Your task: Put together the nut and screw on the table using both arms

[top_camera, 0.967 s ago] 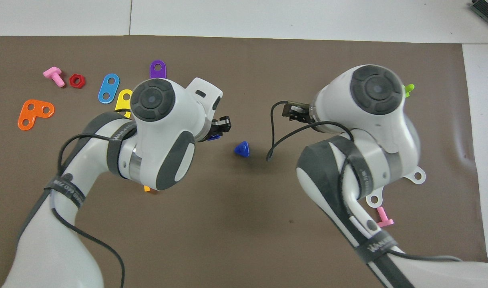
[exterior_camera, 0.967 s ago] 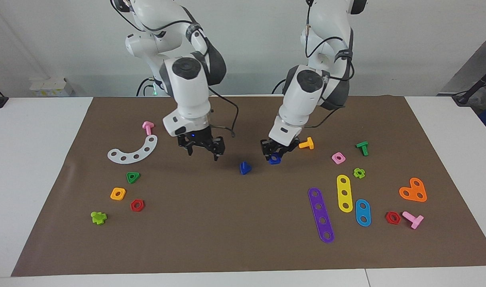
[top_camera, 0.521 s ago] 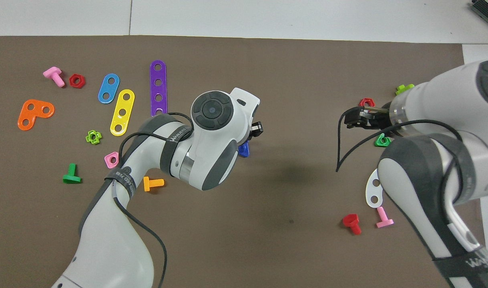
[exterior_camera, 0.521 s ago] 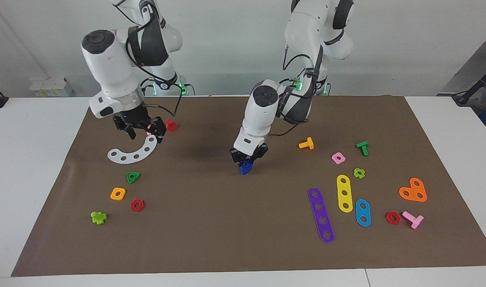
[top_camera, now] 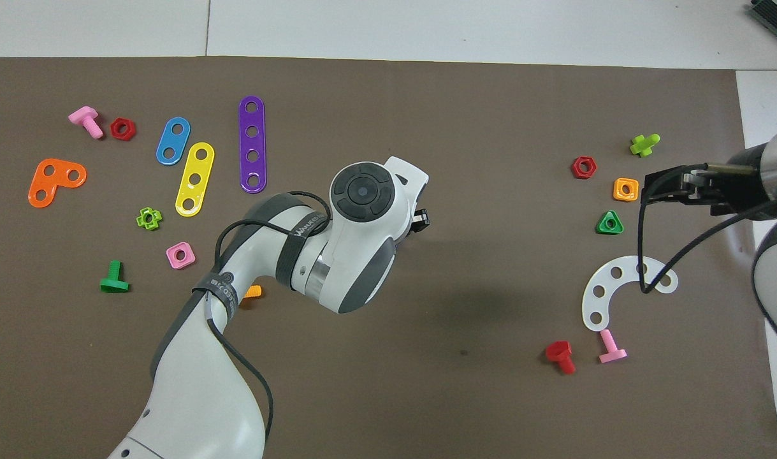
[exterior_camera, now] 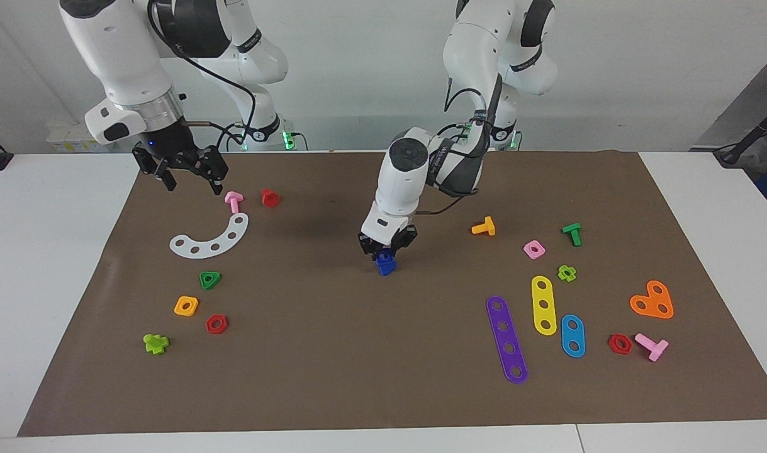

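Note:
The dark-blue square nut point(exterior_camera: 385, 255) sits on top of the dark-blue screw point(exterior_camera: 387, 267), which stands on the brown mat point(exterior_camera: 358, 352) near its middle. My left gripper point(exterior_camera: 387, 248) is down over them, shut on the nut at its fingertips. In the overhead view the left arm covers both parts and only the left gripper's tip point(top_camera: 420, 220) shows. My right gripper point(exterior_camera: 193, 178) is open and empty, raised over the mat's edge at the right arm's end; in the overhead view the right gripper point(top_camera: 657, 189) is beside an orange square nut point(top_camera: 625, 189).
At the right arm's end lie a white curved strip point(exterior_camera: 210, 239), a pink bolt point(exterior_camera: 233, 201), a red bolt point(exterior_camera: 270, 197) and a green triangular nut point(exterior_camera: 210, 279). At the left arm's end lie an orange bolt point(exterior_camera: 484, 226), a pink square nut point(exterior_camera: 533, 250) and coloured strips point(exterior_camera: 506, 340).
The left gripper carried the nut from beside the orange bolt onto the screw. The right arm swung away from the middle, rose, and now hangs at its own end.

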Robot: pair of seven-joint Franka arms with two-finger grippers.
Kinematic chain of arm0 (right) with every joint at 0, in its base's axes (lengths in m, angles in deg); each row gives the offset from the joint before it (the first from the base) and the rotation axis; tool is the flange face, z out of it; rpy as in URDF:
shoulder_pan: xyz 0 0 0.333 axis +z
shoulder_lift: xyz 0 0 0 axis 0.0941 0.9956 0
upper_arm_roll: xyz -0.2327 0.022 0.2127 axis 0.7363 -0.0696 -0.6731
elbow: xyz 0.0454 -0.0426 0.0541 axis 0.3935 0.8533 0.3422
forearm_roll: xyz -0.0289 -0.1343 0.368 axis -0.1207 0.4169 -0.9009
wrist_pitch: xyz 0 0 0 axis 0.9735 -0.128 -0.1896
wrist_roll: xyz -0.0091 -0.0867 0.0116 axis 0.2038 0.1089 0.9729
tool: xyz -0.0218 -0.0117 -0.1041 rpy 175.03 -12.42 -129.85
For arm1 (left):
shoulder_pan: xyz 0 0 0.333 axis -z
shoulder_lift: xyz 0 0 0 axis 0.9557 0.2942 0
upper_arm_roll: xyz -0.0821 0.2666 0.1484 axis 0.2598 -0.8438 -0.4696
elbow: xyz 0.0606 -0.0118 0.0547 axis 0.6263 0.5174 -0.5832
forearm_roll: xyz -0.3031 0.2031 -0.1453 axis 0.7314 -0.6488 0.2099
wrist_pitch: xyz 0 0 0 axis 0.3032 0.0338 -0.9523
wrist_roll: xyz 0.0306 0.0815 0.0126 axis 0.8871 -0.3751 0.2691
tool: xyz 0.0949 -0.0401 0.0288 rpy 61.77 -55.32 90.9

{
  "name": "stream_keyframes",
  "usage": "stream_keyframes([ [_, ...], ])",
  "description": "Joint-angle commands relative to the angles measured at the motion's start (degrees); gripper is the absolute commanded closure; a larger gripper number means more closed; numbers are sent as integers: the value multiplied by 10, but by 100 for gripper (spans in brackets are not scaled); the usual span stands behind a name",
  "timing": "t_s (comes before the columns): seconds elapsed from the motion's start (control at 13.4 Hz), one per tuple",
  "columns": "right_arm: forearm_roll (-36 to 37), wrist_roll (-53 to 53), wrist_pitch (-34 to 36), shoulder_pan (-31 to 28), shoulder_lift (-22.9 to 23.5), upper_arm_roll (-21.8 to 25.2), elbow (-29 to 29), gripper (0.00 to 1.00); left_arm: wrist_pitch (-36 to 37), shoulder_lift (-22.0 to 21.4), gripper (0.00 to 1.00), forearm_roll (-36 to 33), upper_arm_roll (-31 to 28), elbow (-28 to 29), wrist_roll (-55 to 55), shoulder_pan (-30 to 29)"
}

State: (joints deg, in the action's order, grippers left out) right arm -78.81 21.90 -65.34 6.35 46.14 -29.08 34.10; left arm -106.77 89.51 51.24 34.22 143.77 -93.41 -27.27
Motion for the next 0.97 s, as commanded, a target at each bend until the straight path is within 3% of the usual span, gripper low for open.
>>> stream_keyframes([
  [0.0, -6, 15, 30, -1, 27, -4, -46, 0, -34, -8, 100, 6, -11, 60, -2, 22],
  [0.89, 1, 27, 34, 6, 18, -8, -28, 0, -35, -8, 100, -17, -13, 58, -1, 17],
])
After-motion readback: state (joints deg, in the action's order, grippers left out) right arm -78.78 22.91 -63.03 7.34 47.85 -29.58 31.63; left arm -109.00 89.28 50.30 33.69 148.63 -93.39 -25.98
